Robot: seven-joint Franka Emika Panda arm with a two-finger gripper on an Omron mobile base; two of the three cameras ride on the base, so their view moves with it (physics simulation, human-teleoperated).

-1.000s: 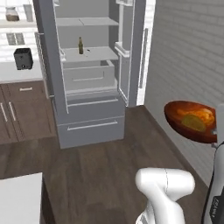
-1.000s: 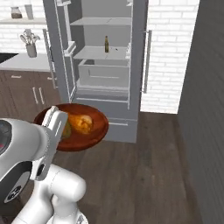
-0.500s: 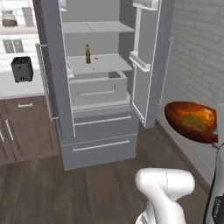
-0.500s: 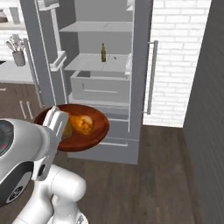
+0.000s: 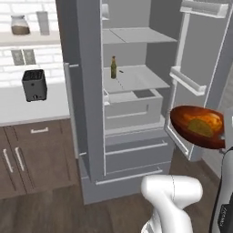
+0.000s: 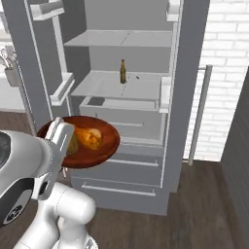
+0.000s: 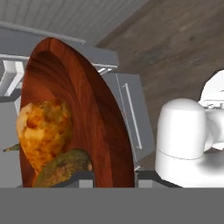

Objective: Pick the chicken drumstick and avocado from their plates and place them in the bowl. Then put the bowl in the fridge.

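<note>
Claw (image 7: 114,174) grasping bowl (image 6: 97,146) rim | inside: chicken drumstick (image 6: 90,137), avocado (image 7: 61,168)

At centre left of the right base view, the bowl (image 6: 99,146) is glossy reddish-brown with wood-grain streaks, holding an orange-brown mottled chicken drumstick (image 6: 90,137) and a dull olive avocado (image 7: 61,169). The fridge (image 6: 187,97) is flat grey with pale shelves, a dark green bottle (image 6: 123,72) inside. At upper left of the left base view sits a black toaster (image 5: 34,85), brown cabinets (image 5: 32,157) below
</note>
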